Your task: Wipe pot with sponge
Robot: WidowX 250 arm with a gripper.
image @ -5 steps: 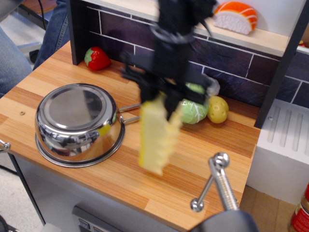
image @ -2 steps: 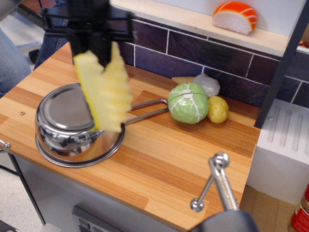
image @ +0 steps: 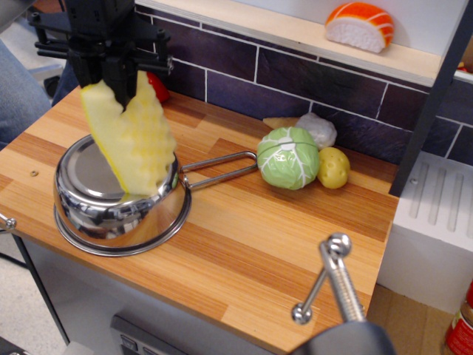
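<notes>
The shiny steel pot [image: 111, 203] stands upside down at the front left of the wooden counter, its wire-loop handle [image: 219, 168] pointing right. My black gripper [image: 118, 81] is above the pot's back edge, shut on the top of the pale yellow wavy sponge [image: 133, 140]. The sponge hangs down tilted, and its lower end reaches the pot's flat upturned bottom on the right side.
A green cabbage toy [image: 288, 157], a yellow potato toy [image: 333, 167] and a crumpled grey thing [image: 318, 128] lie right of the handle. A red strawberry toy [image: 157, 85] sits behind the gripper. A sushi toy [image: 360, 25] rests on the shelf. A metal faucet lever [image: 332, 285] stands at the front right.
My gripper has carried the sponge from the counter's middle leftward over the pot, and now its lower end meets the pot's upturned bottom.
</notes>
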